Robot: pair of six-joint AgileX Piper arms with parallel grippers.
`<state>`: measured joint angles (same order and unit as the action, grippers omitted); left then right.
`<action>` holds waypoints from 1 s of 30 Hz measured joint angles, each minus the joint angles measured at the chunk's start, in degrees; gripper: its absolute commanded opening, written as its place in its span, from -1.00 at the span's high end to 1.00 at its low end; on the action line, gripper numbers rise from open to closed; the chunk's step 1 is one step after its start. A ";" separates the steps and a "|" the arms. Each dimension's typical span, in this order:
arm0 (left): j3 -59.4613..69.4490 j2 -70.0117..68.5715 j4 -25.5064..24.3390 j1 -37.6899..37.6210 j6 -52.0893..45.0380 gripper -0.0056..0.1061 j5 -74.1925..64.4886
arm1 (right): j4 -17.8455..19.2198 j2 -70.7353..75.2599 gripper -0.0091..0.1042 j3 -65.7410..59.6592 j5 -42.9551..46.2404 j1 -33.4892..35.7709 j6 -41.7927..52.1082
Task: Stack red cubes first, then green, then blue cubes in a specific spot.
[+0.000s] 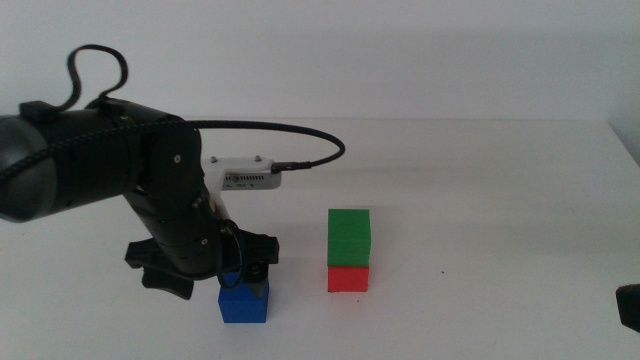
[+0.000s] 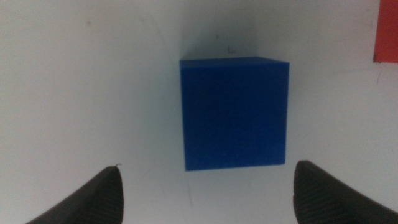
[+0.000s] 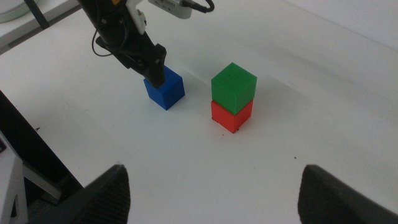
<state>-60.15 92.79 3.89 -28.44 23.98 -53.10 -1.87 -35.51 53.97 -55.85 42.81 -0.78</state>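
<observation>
Cube handling looks simple here: the blue cube (image 1: 244, 301), low and left of centre in the middle view, is a small solid block with flat matte faces and crisp edges, so it is likely light, rigid and not slippery. The best hold is probably on two opposite side faces, at about mid-height, squared up so it does not twist. The left claw (image 1: 243, 276) hangs right over it, and in the left wrist view its jaws are spread wide, one on each side of the blue cube (image 2: 235, 113) and apart from its faces, holding nothing. Just to the right, near the middle of the frame, the green cube (image 1: 349, 238) sits squarely on the red cube (image 1: 348, 277) on the white surface (image 1: 500, 200). That two-high stack looks easy to knock, so placing blue on top calls for a level, gentle set-down. The right claw (image 3: 214, 199) waits wide open and empty, well back from the cubes.
</observation>
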 measured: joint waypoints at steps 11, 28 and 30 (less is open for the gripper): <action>-0.03 1.97 0.08 -1.21 0.39 -0.75 4.95 | 0.00 0.00 -0.66 -0.05 0.00 0.00 0.00; -0.32 8.57 -2.36 -1.44 1.48 -0.64 9.15 | 0.00 0.00 -0.66 -0.05 0.00 0.00 0.00; -0.32 8.57 -2.59 -1.44 1.48 -0.54 9.27 | 0.00 0.00 -0.66 -0.05 0.00 0.00 0.00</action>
<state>-60.47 101.36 1.30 -29.88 25.46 -43.83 -1.87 -35.51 53.92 -55.85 42.81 -0.78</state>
